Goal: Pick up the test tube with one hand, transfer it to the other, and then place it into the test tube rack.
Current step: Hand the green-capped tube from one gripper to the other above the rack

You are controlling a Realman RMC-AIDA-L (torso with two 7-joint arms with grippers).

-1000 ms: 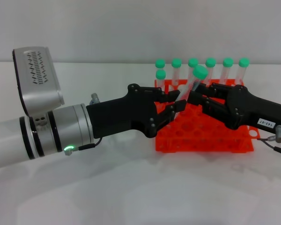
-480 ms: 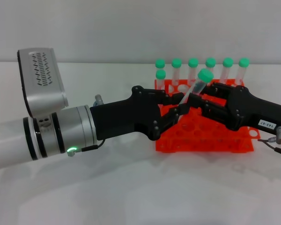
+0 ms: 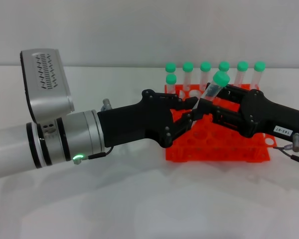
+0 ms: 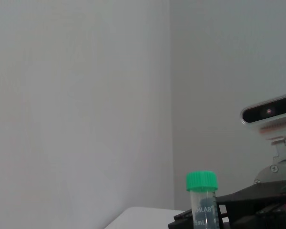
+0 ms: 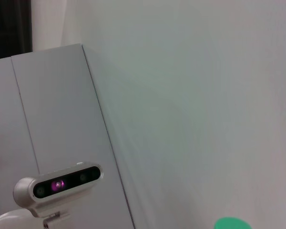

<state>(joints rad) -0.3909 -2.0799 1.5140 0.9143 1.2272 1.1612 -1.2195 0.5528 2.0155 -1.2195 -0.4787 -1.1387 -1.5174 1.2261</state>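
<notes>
1. I am seeing both hands meeting above the test tube rack (image 3: pixel 217 142), fingertips almost touching.
2. The left hand (image 3: pixel 182 117) is pinching the lower end of the test tube (image 3: pixel 213 88), which is leaning cap-up toward the right.
3. The right hand (image 3: pixel 219 109) is curling around the same tube; I cannot tell whether it is gripping.
4. Seven other tubes (image 3: pixel 242 74) are standing along the rack's far rows.
</notes>
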